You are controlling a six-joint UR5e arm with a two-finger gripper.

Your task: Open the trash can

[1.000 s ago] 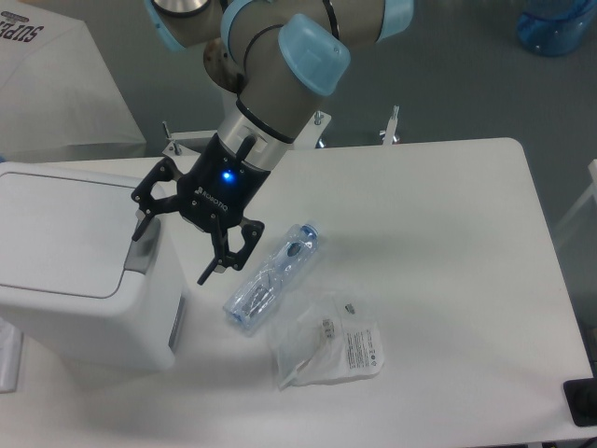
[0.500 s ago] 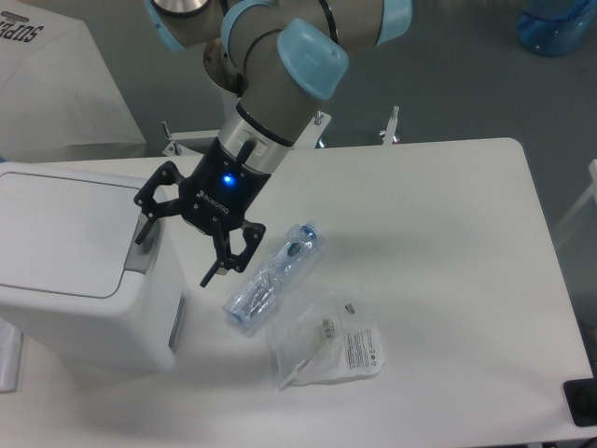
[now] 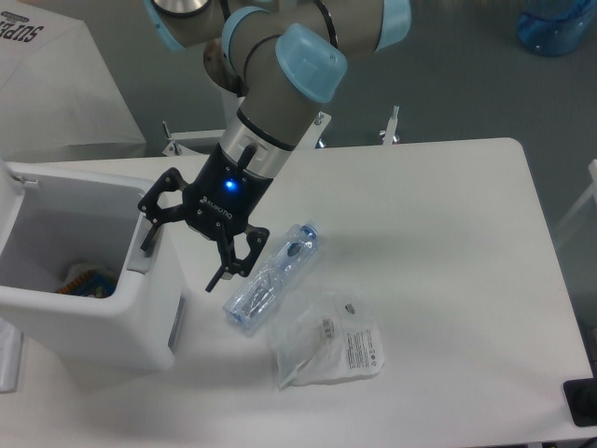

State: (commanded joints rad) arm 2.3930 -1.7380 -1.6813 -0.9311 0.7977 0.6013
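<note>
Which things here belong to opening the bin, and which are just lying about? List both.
Belongs to the job:
trash can, lid up, inside showing
gripper, open, beside the can's grey tab

Lying about:
plastic bottle on the table
clear packet

The large white boxy plastic trash can point(image 3: 93, 308) fills the tabletop's point(image 3: 448, 243) left edge, its top open. Just right of it, the black two-finger gripper point(image 3: 182, 250) hangs spread, hemmed by the clear plastic bottle point(image 3: 272, 278) and the crinkled clear packet point(image 3: 328, 348) toward the front edge.
</note>
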